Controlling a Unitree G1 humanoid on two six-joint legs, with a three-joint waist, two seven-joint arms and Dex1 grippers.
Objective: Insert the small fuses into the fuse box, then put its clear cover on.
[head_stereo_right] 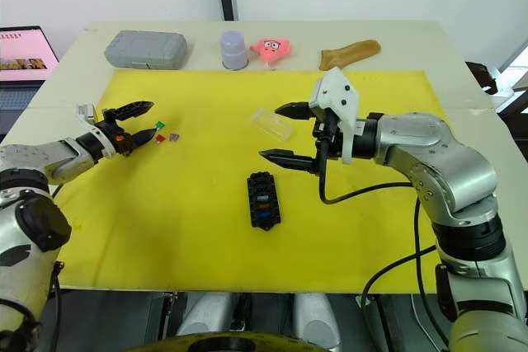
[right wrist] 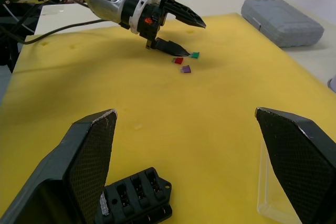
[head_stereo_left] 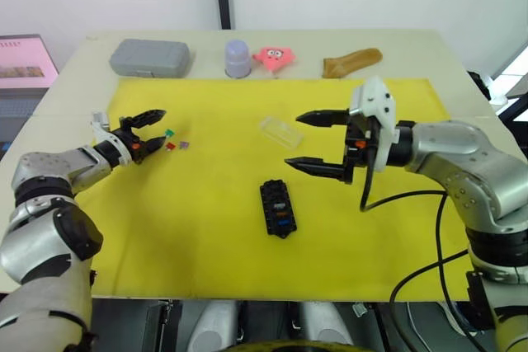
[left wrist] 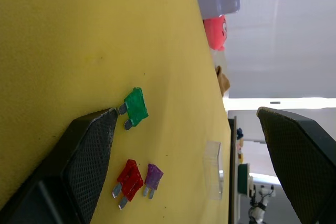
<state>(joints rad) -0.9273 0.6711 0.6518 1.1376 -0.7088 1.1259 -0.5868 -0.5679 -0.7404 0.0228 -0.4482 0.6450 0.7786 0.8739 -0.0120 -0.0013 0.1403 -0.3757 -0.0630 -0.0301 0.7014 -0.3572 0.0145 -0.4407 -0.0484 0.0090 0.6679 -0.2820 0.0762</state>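
I am taking the fuse box as my reference; it is lying flat on the yellow mat, slots facing up, with small blue and amber pieces showing in some slots.

I am holding my right gripper above the mat, just beyond the fuse box and toward my right side. Its two black fingers are spread wide, gripping nothing. The clear cover is lying on the mat beyond the fuse box, beside the farther right finger; I cannot tell whether finger and cover are touching.

I am holding my left gripper well to the left of the fuse box, low over the mat. Its fingers are also spread apart and pinching nothing. Three loose fuses are lying on the mat at its tips: the green fuse just off one fingertip, with the red fuse and the purple fuse side by side next to it. All three are resting flat, well apart from the fuse box.

Past the mat, on the bare table beyond the fuse box, a grey case, a lilac cup, a pink toy and a brown object are sitting in a row.
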